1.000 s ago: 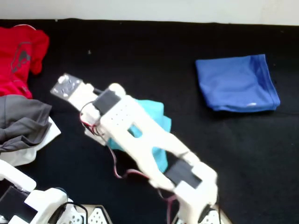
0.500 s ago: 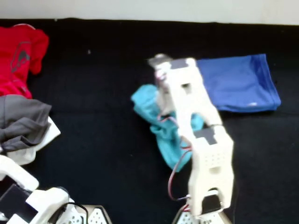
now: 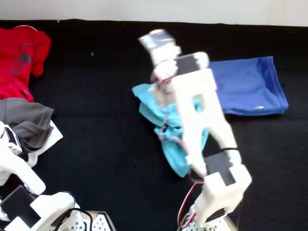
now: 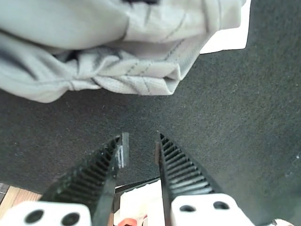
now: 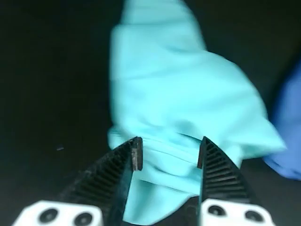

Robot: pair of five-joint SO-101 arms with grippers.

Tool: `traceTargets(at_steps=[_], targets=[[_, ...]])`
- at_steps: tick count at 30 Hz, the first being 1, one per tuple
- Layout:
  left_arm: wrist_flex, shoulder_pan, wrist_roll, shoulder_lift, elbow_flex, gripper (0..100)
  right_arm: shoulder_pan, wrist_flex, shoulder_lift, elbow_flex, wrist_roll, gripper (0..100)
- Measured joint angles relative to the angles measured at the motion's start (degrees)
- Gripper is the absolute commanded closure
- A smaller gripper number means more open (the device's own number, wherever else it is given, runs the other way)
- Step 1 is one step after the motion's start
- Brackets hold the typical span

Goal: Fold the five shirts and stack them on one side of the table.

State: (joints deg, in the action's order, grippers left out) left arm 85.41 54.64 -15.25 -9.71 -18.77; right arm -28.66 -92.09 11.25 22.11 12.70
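1. Tabletop [image 3: 96, 96]: black, carrying five shirts.

2. Turquoise shirt [image 3: 147, 103]: lies crumpled near the middle of the tabletop, unfolded. One end points toward the near edge. The right arm [image 3: 197, 110] stretches over it from the near edge and covers part of it.

3. Right gripper [image 5: 169, 153]: hangs over the turquoise shirt [image 5: 178, 103]. The fingers are partly open and released. The cloth shows in the gap between them, but neither finger can be seen pinching it.

4. Blue shirt [image 3: 250, 86]: folded to a flat rectangle, lying toward the far right part of the tabletop. Its left edge passes behind the right arm, just beside the turquoise shirt. Whether the two shirts touch cannot be told.

5. Red shirt [image 3: 19, 57]: unfolded, at the far left corner.

6. Gray shirt [image 3: 24, 122]: bunched at the left edge, just nearer than the red shirt. It rests on a white shirt [image 3: 53, 137], of which one corner sticks out.

7. Left arm [image 3: 19, 187]: at the near left corner, close to the gray shirt.

8. Left gripper [image 4: 141, 148]: held above bare tabletop just short of the gray shirt [image 4: 94, 56]. The fingers are parted by a narrow gap and grasp nothing. The white shirt [image 4: 225, 37] shows beside the gray one.
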Motion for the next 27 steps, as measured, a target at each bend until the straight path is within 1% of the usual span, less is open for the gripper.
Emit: traceTargets(at_steps=[2, 4, 8, 12, 14, 15, 19, 23, 27], targets=[[0.0, 0.0, 0.0, 0.0, 0.0, 89, -5.0, 1.7, 0.0, -0.8, 0.0, 80.0], [0.0, 0.0, 0.0, 0.0, 0.0, 89, -8.4, 4.0, 0.8, -1.6, -0.1, 80.0], [0.0, 0.0, 0.0, 0.0, 0.0, 89, -9.3, 8.0, 7.1, -1.7, -0.1, 80.0], [0.2, 0.0, 0.0, 0.0, 0.0, 89, -6.2, 13.1, 13.8, -1.7, -0.2, 80.3], [0.8, 0.0, 0.0, 0.0, 0.0, 89, -3.5, 15.8, 15.6, -1.7, -0.2, 80.7], [0.9, 0.0, 0.0, 0.0, 0.0, 89, -1.9, 17.1, 16.0, -1.7, -0.2, 82.5], [1.1, 0.0, 0.0, 0.0, 0.0, 89, 4.4, 20.0, 16.5, -1.7, -0.2, 99.6], [1.1, 0.0, 0.0, 0.0, 0.0, 89, 8.7, 19.5, 16.5, 1.3, -0.2, 94.4], [1.1, 0.0, 0.0, 0.0, 0.0, 89, 10.7, 16.3, 16.5, 7.7, -0.2, 90.6]])
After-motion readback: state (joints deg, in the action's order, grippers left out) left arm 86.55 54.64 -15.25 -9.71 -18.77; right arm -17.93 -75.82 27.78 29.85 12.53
